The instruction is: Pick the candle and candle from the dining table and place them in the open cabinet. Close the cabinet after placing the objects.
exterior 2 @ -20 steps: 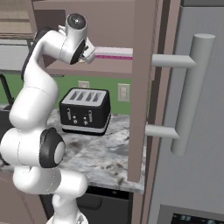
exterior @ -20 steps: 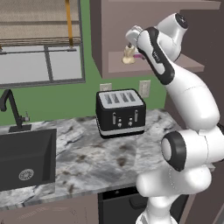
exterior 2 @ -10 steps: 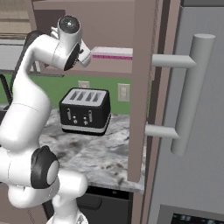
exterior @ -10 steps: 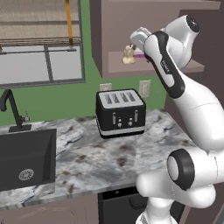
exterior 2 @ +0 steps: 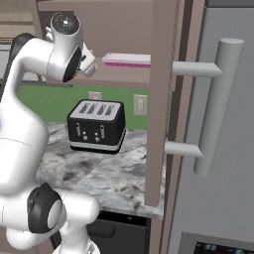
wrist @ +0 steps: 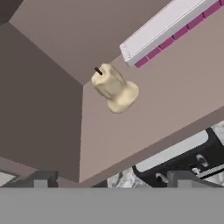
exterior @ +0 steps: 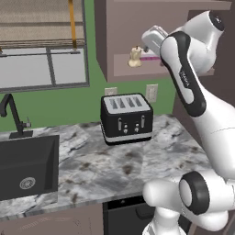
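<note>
Cream candle (wrist: pixel 114 87) stands on the bottom shelf of the open cabinet (exterior: pixel 120 36), squat, flared base down, dark wick up; in the left base view it sits (exterior: pixel 135 57) toward the left part of the shelf, free of any grip. Just beside it, toward the back, lies a flat white box with a magenta edge (wrist: pixel 168 30), apart from the candle. Gripper (exterior: pixel 153 37) hangs in front of the shelf at candle height, jaws spread wide and holding nothing; in the hand view its finger tips (wrist: pixel 41 180) rise at the bottom, well short of the candle. Cabinet door (exterior 2: pixel 162 99) stands swung out, edge-on in the right base view, its long bar handle in front of a grey fridge. Below: black toaster (exterior: pixel 126 118) on the marbled counter (exterior: pixel 92 165), black sink (exterior: pixel 25 167) to the left. Judgement: one candle placed. The slimmer greyish-tan candle is not on the visible shelf, so likely one more fetch from the dining table remains, then the placing, then shutting the door. Roughly half done at best.
</note>
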Motion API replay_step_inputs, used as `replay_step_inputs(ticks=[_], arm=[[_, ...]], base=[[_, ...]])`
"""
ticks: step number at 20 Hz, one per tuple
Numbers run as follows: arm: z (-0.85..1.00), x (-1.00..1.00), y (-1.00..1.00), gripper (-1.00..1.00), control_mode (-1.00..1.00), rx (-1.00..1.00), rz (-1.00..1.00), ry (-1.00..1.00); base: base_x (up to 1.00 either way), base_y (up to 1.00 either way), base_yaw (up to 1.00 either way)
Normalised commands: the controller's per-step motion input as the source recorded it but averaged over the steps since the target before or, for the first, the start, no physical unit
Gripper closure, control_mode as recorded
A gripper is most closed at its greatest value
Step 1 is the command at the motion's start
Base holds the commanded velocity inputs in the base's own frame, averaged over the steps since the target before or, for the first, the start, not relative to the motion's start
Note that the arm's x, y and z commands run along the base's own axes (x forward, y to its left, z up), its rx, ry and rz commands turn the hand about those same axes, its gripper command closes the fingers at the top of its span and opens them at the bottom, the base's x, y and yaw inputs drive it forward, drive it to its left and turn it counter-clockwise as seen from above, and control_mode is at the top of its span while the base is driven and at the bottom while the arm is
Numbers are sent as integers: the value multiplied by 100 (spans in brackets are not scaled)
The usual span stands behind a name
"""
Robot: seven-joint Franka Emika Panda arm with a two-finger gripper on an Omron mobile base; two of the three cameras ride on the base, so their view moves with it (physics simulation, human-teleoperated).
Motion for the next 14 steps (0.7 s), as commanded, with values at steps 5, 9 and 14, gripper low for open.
replay_step_inputs(ticks=[5,9,14], arm=[[9,-79,0,-100,-100,0,0,20],[0,-93,0,-100,-100,-1,0,12],[-1,-86,-7,-100,-100,-13,0,-1]], base=[[0,0,0],[0,0,0],[0,0,0]])
